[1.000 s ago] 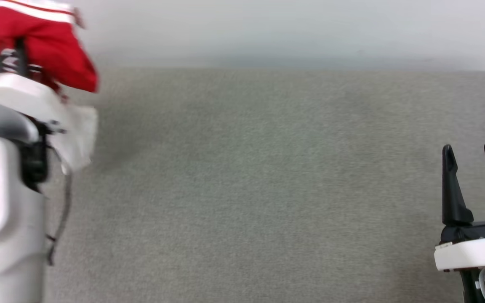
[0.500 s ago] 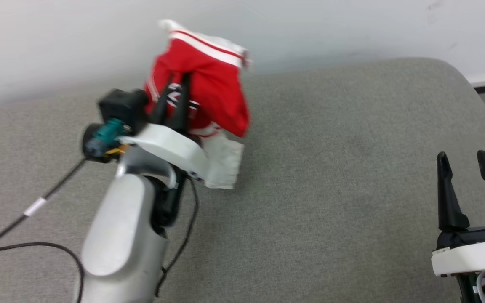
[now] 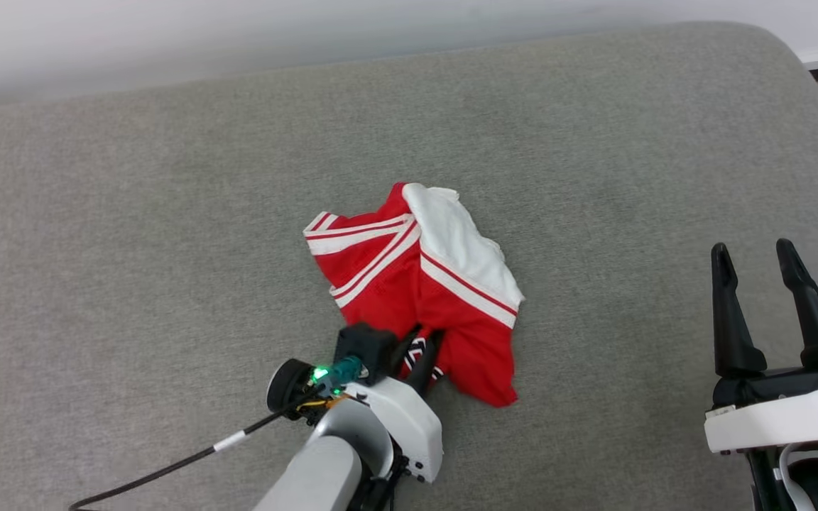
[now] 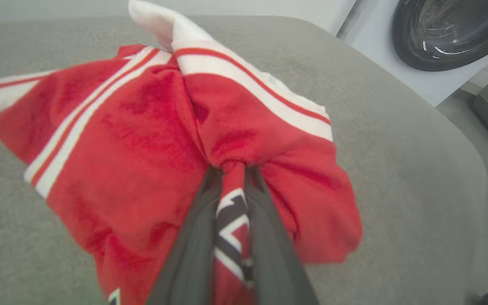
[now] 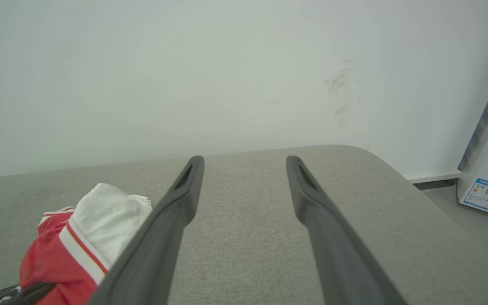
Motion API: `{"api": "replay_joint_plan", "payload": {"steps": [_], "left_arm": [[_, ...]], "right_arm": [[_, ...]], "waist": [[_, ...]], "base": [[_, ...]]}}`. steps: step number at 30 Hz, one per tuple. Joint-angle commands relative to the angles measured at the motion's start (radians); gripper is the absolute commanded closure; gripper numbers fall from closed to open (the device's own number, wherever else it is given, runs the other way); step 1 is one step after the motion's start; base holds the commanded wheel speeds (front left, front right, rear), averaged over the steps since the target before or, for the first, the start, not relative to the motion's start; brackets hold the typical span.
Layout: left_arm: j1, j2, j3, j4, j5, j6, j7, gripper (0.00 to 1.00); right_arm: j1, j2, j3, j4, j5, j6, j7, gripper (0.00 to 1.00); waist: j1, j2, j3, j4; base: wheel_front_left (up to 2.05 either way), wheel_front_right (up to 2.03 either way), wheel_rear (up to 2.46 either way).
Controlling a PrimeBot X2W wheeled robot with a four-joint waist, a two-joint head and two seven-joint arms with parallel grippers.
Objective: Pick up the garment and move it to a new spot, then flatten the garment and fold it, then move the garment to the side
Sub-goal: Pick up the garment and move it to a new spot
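Observation:
The garment point(image 3: 416, 284) is a red jersey shirt with white sleeves and striped trim, lying crumpled in the middle of the grey surface. My left gripper point(image 3: 424, 342) is at its near edge, shut on a fold of the cloth. In the left wrist view the garment point(image 4: 151, 127) bunches around the two fingers, with black and white lettering pinched between them. My right gripper point(image 3: 751, 254) stands open at the lower right, well clear of the cloth, nothing between its fingers. From the right wrist, the garment point(image 5: 83, 241) lies at the lower left.
The grey padded surface point(image 3: 167, 213) spreads wide around the shirt and ends in a rounded edge at the far right. A pale wall runs behind it. A washing machine door point(image 4: 443, 29) stands past the surface's right end. A black cable point(image 3: 167, 465) trails from my left wrist.
The head camera has swung, so the whole picture shifted. The garment hung bunched in the air from my left gripper; now it rests on the surface, still gripped. The right gripper stays open.

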Motion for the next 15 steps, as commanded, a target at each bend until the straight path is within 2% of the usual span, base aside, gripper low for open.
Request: {"api": "replay_joint_plan", "payload": {"steps": [1, 2, 9, 15], "left_arm": [[0.004, 0.0, -0.017, 0.005, -0.004, 0.003, -0.016, 0.51], [0.006, -0.001, -0.032, 0.007, -0.01, 0.005, -0.024, 0.0], [-0.047, -0.001, -0.098, -0.036, -0.018, 0.037, -0.143, 0.0], [-0.047, 0.005, -0.06, -0.08, -0.031, 0.085, -0.192, 0.0]], "right_arm": [[-0.015, 0.002, 0.002, 0.009, 0.0, 0.0, -0.007, 0.0], [-0.017, 0.002, 0.001, 0.011, -0.002, 0.0, -0.01, 0.0], [-0.013, 0.002, -0.012, 0.027, -0.025, 0.0, -0.005, 0.0], [0.018, 0.002, -0.028, 0.025, -0.035, 0.0, 0.014, 0.0]], "waist": [[0.0, 0.0, 0.006, 0.017], [0.0, 0.0, 0.003, 0.026], [0.0, 0.0, -0.042, 0.093], [0.0, 0.0, -0.1, 0.145]], "base": [[0.0, 0.0, 0.0], [0.0, 0.0, 0.0], [0.0, 0.0, 0.0], [0.0, 0.0, 0.0]]}}
